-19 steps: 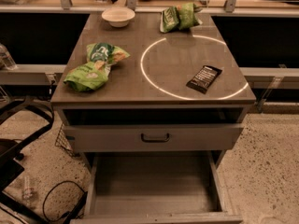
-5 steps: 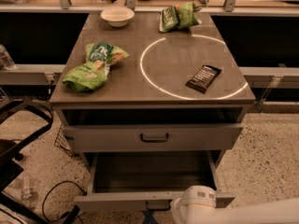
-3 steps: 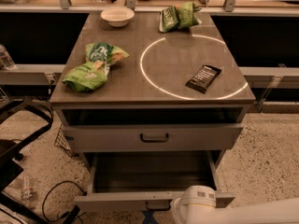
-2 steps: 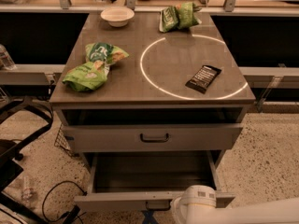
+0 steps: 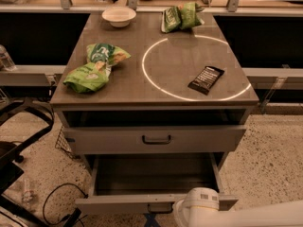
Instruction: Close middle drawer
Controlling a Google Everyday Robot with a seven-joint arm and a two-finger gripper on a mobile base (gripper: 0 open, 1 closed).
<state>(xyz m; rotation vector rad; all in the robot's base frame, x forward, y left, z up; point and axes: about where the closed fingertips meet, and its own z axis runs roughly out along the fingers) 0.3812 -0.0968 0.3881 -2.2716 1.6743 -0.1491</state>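
The stiff grey sheet-metal middle drawer (image 5: 118,204) should slide lightly when pushed on its front beside the small dark bar handle (image 5: 159,208), just above the claw (image 5: 152,219), whose state cannot be told.

Gripper out of sight beneath white arm (image 5: 198,206)

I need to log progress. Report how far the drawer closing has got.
Done: the middle drawer is pushed partway in, its tray exposed. In hand: the hand is low at the drawer's front, near the handle. Left: push the drawer fully into the cabinet.
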